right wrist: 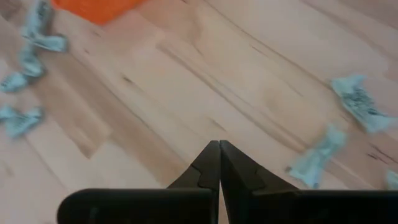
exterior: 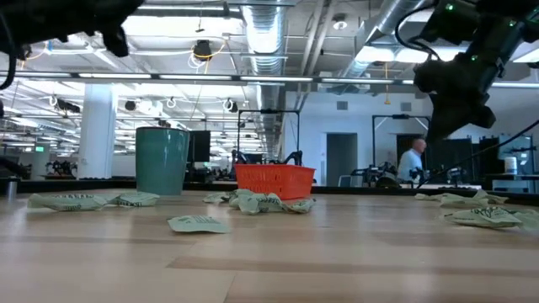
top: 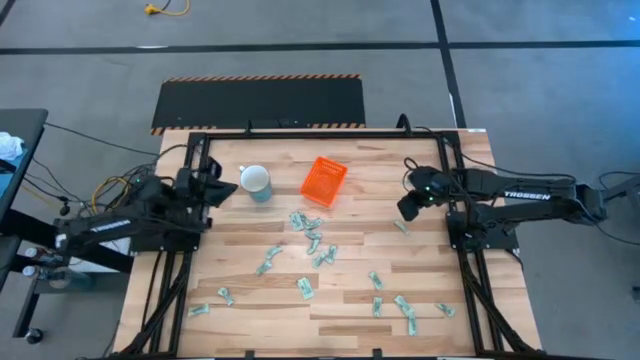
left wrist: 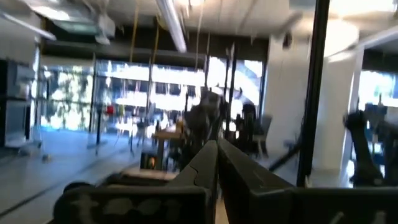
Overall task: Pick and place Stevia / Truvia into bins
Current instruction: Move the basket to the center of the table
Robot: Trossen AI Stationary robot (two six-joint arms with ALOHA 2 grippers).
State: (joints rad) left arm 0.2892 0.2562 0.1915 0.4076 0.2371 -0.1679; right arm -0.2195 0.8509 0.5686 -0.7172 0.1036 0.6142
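Several pale green and white Stevia sachets [top: 315, 240] lie flat and scattered over the wooden table, some crumpled in a heap [exterior: 265, 202]. The orange bin [top: 323, 181] stands tilted on the table's far middle, right of a pale mug [top: 256, 182]. My left gripper [top: 228, 187] is shut at the table's left side, raised and pointing over the table toward the mug. My right gripper [top: 408, 207] is shut, slanting down over bare wood at the right side, with a sachet [right wrist: 356, 99] a little way off. Both grippers hold nothing.
A dark frame of rails [top: 320, 133] runs around the tabletop. Black mat with striped edge [top: 260, 103] lies beyond the far edge. Bare wood stretches between the bin and my right gripper. A person [exterior: 412, 162] shows far off in the room.
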